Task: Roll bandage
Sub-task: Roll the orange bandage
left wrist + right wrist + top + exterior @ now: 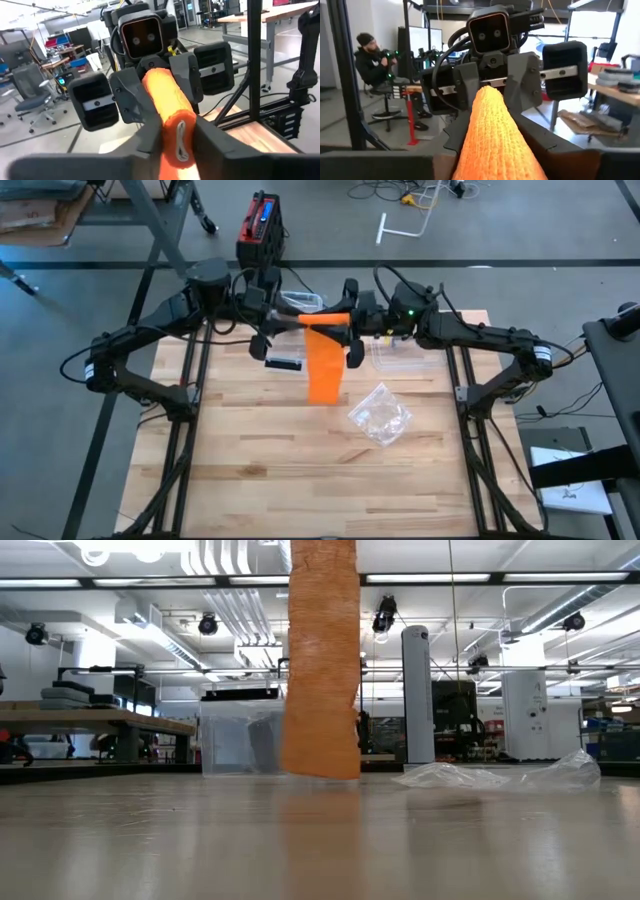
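An orange bandage is held high over the table's far middle. Its rolled part [326, 319] lies level between my two grippers, which face each other end to end. A loose strip [322, 660] hangs down from the roll, and its lower end [320, 770] reaches about table level; whether it touches the wood I cannot tell. My left gripper [304, 321] is shut on the roll's left end and my right gripper [348, 321] on its right end. Each wrist view shows the other gripper at the far end of the roll. My left gripper pinches the roll's left end [180, 142] between its two fingers [146, 137], coming level from the table's left and lying along the roll. The roll is lifted clear and lies level. My right gripper pinches the roll's right end [492, 145] between its two fingers, coming level from the table's right, along the roll. The roll runs straight away from it toward the left gripper, clear of the table, with the strip hanging below.
A crumpled clear plastic bag [381, 416] lies right of the strip on the wood. A clear plastic box [402, 356] stands under the left arm, a small black thing [284, 363] there too. A seated person [372, 60] shows beyond the table.
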